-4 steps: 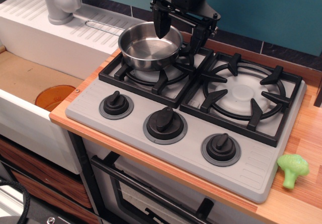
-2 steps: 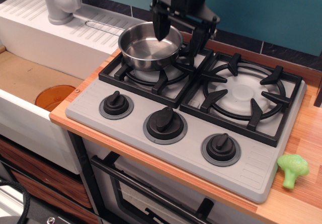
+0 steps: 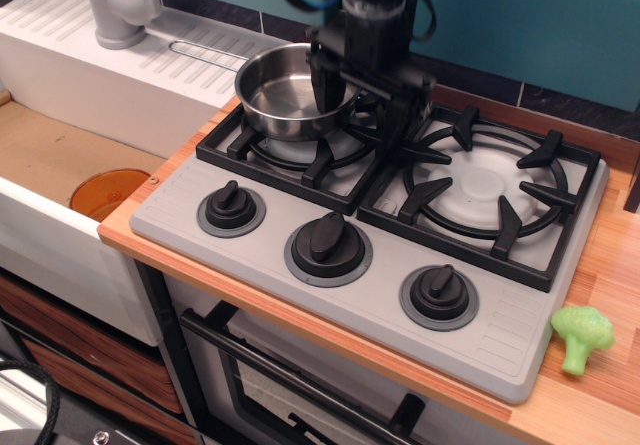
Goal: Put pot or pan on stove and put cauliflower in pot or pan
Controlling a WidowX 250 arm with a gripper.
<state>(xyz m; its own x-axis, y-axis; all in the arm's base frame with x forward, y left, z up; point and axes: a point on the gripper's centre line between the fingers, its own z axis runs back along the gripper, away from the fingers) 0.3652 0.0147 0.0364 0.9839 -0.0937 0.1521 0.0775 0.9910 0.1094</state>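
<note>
The shiny steel pan (image 3: 280, 93) sits on the left grate of the grey stove (image 3: 500, 337), its wire loop handle (image 3: 205, 53) reaching back left over the drainboard. My gripper (image 3: 360, 108) is low at the pan's right rim and open. One finger (image 3: 324, 90) is inside the pan and the other (image 3: 396, 125) is outside it, over the grate. I cannot tell whether the fingers touch the rim. The light-green cauliflower (image 3: 582, 337) lies on the wooden counter at the stove's front right corner, far from the gripper.
A white sink unit with a grey faucet (image 3: 120, 5) is at the left, with an orange disc (image 3: 108, 193) in the basin. Three black knobs (image 3: 328, 245) line the stove's front. The right burner (image 3: 485, 187) has nothing on it. A teal wall is behind.
My gripper has come down, from above the pan to astride its right rim. The pan and the cauliflower have not moved.
</note>
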